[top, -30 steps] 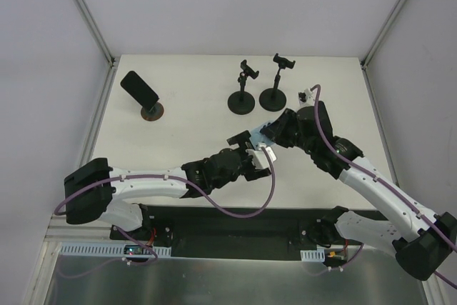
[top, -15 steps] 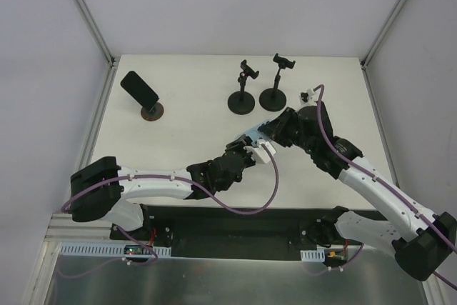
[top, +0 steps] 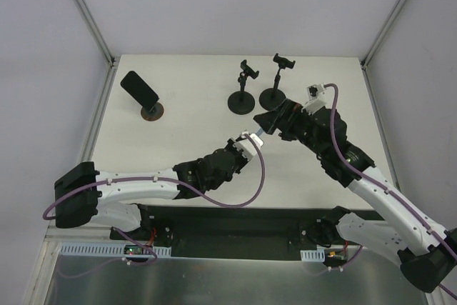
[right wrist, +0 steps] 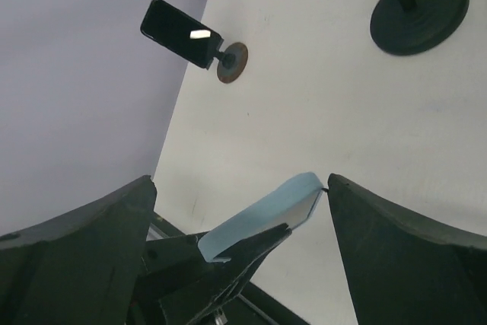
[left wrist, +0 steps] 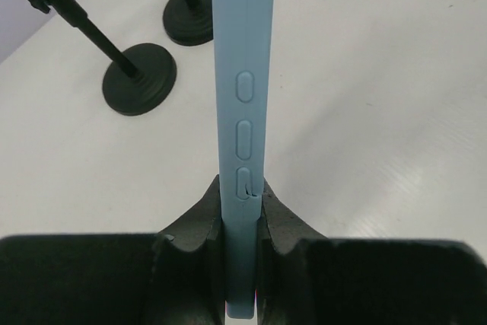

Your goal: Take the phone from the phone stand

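Phone: we see the blue phone (left wrist: pixel 242 112) standing on edge between the left gripper's (left wrist: pixel 242 222) fingers, off any stand, above the table (top: pixel 186 141) in front of the two empty stands (top: pixel 242 101).
Left gripper: pressed onto the phone's lower edge, pads flat on both faces, just under the side buttons.
Right gripper: we see its fingers (right wrist: pixel 84 234) spread wide, either side of the phone and apart from it.
Step in hand: we judge this a handover, the left arm taking the phone.
Doing it well: we keep the pinch square and firm, draw the right arm straight back, then lower the phone flat.
Risk: the grip sits low, so the phone could tip.
Other phone: a black one (top: pixel 139 88) sits on its stand (top: pixel 151 111) at far left.
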`<state>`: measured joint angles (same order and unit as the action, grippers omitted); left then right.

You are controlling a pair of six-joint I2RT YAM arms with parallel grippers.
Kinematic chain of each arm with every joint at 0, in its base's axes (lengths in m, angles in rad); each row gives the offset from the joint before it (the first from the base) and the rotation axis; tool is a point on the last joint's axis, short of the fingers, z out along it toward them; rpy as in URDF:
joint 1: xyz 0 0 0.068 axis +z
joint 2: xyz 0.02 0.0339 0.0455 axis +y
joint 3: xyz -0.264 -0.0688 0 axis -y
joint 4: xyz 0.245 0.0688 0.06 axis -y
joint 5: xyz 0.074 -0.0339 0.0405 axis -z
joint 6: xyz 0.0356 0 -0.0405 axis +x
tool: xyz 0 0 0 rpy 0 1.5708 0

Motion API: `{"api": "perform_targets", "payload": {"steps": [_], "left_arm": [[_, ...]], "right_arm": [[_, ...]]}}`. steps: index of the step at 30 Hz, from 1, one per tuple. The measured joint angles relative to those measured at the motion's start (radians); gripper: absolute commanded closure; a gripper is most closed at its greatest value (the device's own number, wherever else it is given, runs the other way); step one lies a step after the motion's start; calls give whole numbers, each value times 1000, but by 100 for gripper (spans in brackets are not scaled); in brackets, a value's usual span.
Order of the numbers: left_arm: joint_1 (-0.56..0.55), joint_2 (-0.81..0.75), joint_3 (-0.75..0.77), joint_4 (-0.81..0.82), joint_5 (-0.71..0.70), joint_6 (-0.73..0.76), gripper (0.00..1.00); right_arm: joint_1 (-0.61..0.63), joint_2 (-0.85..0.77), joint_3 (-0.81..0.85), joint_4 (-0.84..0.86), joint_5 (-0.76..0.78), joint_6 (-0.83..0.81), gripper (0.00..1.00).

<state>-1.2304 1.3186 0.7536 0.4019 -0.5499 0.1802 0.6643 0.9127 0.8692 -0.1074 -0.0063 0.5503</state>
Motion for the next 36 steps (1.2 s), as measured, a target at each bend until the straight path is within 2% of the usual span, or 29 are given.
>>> {"api": "perform_targets", "payload": {"steps": [7,11,16,21,27,36], "left_arm": [[31,-114,-23,-85,133,-203,100],[114,-198,-82,-105,254,-354,100],[216,-272,-152,-92,375,-521,100],[264,-292,-195,-56,478,-642,100],[283,-293,-213,-15,551,-719,100],[283,-306,-213,19,593,-755,100]], "right_arm": [[-1,-68,-5,81,21,-167,4],[-1,-90,-38,136,5,-227,4],[8,-50,-59,174,-53,-261,4],[50,8,-59,193,-71,-276,4],[134,92,-59,207,-58,-280,4],[225,170,-37,200,29,-279,4]]}}
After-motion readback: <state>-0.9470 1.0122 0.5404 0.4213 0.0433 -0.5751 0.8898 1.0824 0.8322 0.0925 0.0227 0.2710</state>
